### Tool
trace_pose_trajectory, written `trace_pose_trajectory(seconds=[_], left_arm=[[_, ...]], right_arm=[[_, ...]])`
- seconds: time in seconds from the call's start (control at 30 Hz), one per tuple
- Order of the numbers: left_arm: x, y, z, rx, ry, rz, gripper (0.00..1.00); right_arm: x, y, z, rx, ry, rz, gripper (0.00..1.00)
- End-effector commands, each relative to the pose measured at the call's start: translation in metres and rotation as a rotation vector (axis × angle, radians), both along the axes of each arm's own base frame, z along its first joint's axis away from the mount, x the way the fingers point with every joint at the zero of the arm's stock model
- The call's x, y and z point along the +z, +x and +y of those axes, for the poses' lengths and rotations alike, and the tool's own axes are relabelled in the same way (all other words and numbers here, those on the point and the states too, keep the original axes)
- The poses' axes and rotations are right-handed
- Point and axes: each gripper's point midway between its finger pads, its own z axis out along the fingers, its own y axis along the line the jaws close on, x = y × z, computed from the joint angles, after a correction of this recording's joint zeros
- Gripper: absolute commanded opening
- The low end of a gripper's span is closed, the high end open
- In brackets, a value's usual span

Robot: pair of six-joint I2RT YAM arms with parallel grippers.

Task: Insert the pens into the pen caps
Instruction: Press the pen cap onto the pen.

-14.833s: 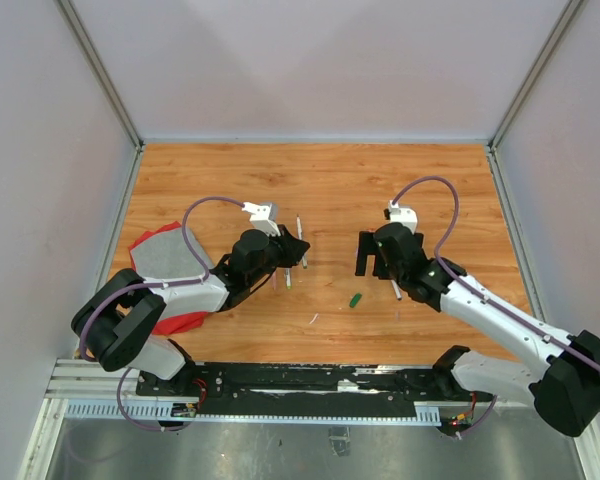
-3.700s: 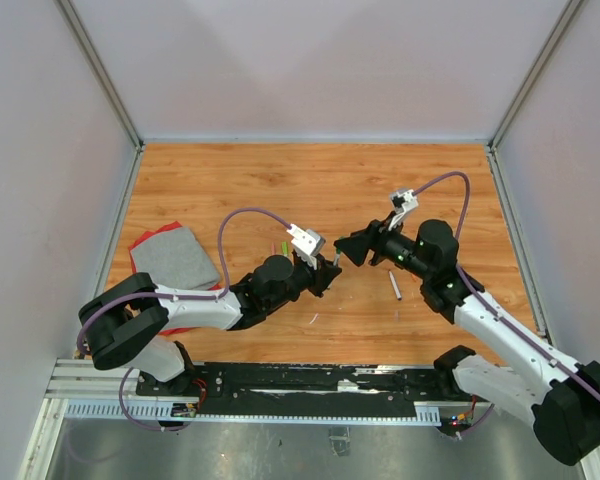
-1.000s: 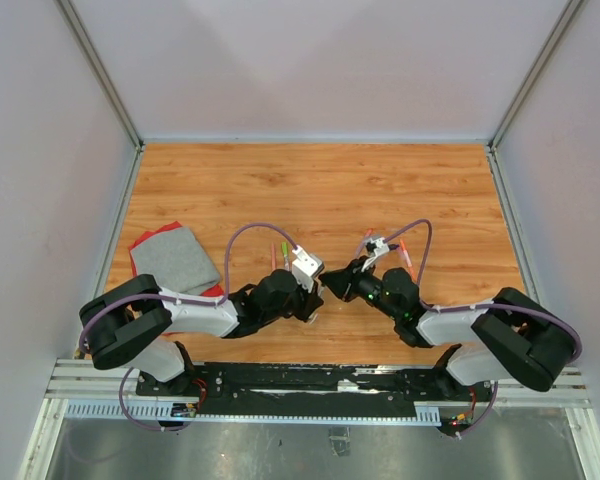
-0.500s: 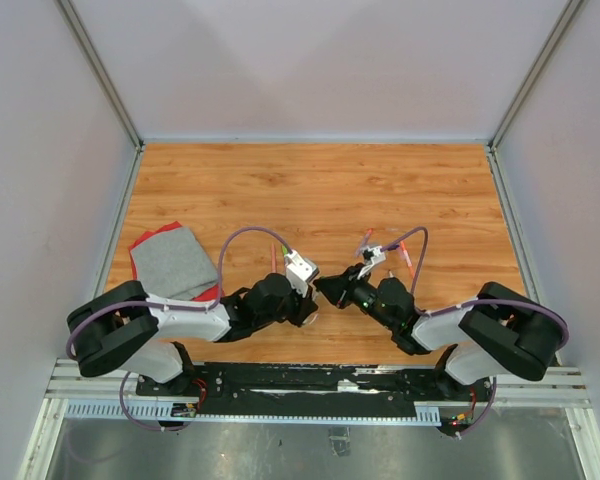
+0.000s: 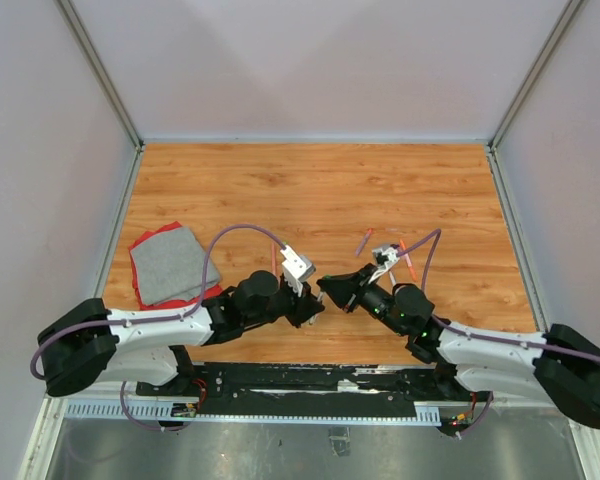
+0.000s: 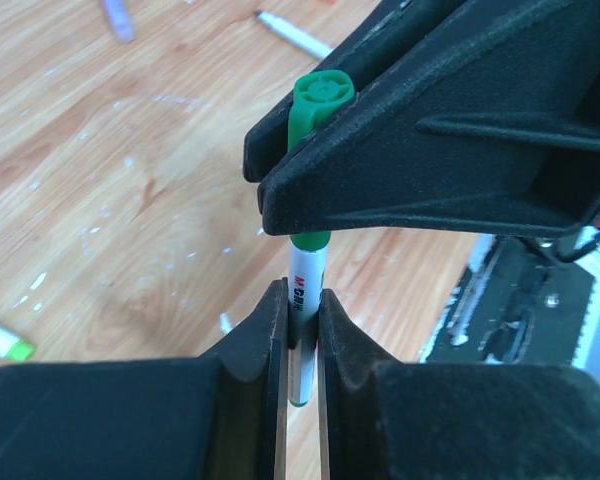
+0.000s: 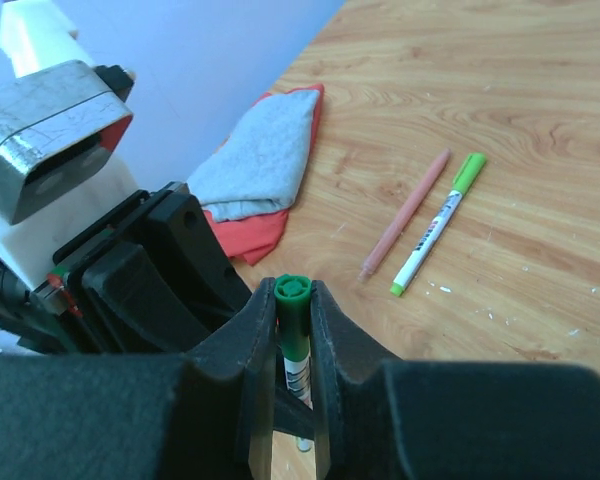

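In the left wrist view a white-barrelled pen [image 6: 306,275] stands between the pads of my left gripper [image 6: 300,305], which is shut on it. Its upper end runs straight into a green pen cap [image 6: 315,105]. My right gripper [image 7: 293,325] is shut on that green cap [image 7: 292,300], and the white barrel [image 7: 298,375] shows below it. In the top view the left gripper [image 5: 308,300] and the right gripper [image 5: 327,287] meet tip to tip above the table's near middle. The pen itself is hidden there.
A pink pen [image 7: 405,213] and a light-green-capped pen [image 7: 438,222] lie side by side on the wood. More pens [image 5: 408,255] lie beyond the right arm. A grey cloth [image 5: 165,262] on a red one [image 7: 250,238] sits at the left.
Both arms have shifted a little toward the near edge, their grippers coming together. The left grip looks the same as before; the right gripper was open and is now shut.
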Motion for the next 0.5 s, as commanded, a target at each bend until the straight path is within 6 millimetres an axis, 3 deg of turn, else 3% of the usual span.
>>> trace_pose_trajectory(seconds=[0.0, 0.23, 0.47], left_arm=[[0.197, 0.036, -0.021, 0.092, -0.541, -0.287, 0.01], [0.232, 0.024, -0.025, 0.028, -0.608, -0.297, 0.01], [0.265, 0.020, -0.018, 0.024, -0.651, -0.334, 0.01]], right_arm=[[-0.095, -0.087, -0.015, 0.312, -0.332, 0.225, 0.01], [-0.089, -0.105, -0.025, 0.369, -0.336, 0.226, 0.01], [-0.101, -0.114, -0.034, 0.382, -0.370, 0.241, 0.01]])
